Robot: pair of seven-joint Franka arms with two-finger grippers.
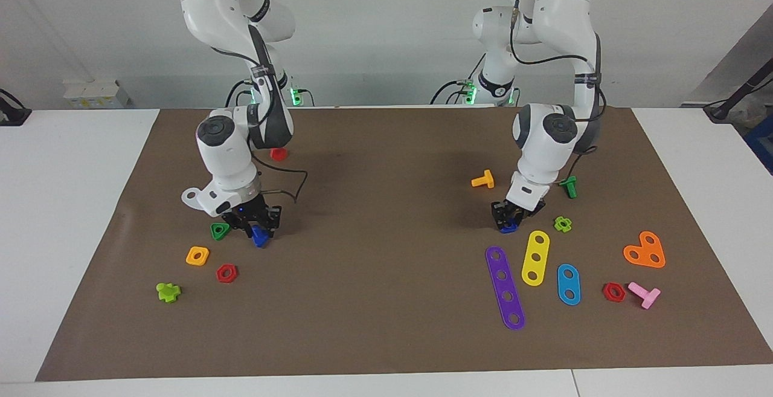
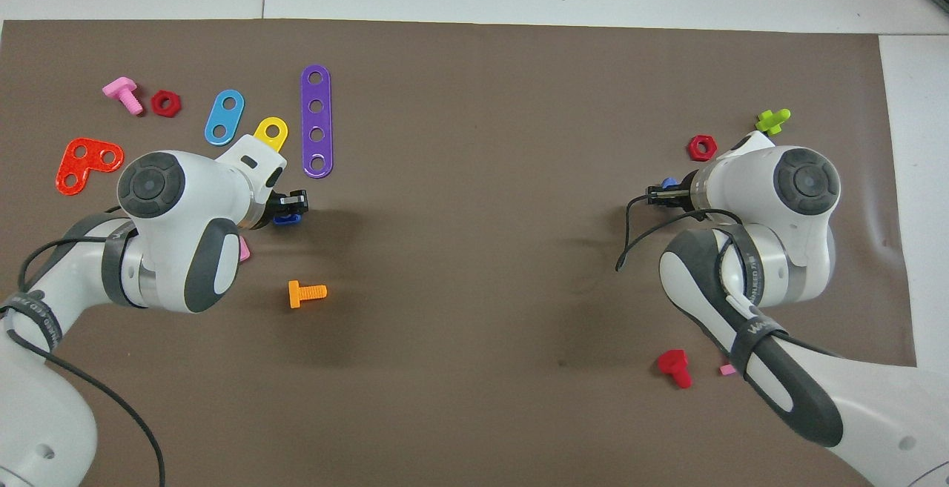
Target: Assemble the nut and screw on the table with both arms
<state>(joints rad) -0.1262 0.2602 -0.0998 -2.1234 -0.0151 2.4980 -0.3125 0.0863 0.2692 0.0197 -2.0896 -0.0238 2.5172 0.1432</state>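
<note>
On the table [image 1: 66, 216], on the brown mat [image 1: 386, 300], my right gripper [image 1: 258, 229] is down at mat level toward the right arm's end. It is shut on the dark-blue screw [image 1: 260, 237], whose triangular head shows below the fingers; the screw also shows in the overhead view [image 2: 669, 183]. My left gripper [image 1: 511, 218] is down at the mat toward the left arm's end. It is shut on the dark-blue nut [image 1: 510, 226], which also shows in the overhead view [image 2: 282, 218] and is mostly hidden by the gripper [image 2: 293, 204].
Beside the right gripper lie a green triangular nut [image 1: 219, 231], an orange-yellow square nut [image 1: 197, 255] and a red hex nut [image 1: 227, 273]. Beside the left gripper lie purple [image 1: 505, 287] and yellow [image 1: 535, 257] strips, an orange bolt [image 1: 483, 179] and a lime nut [image 1: 563, 223].
</note>
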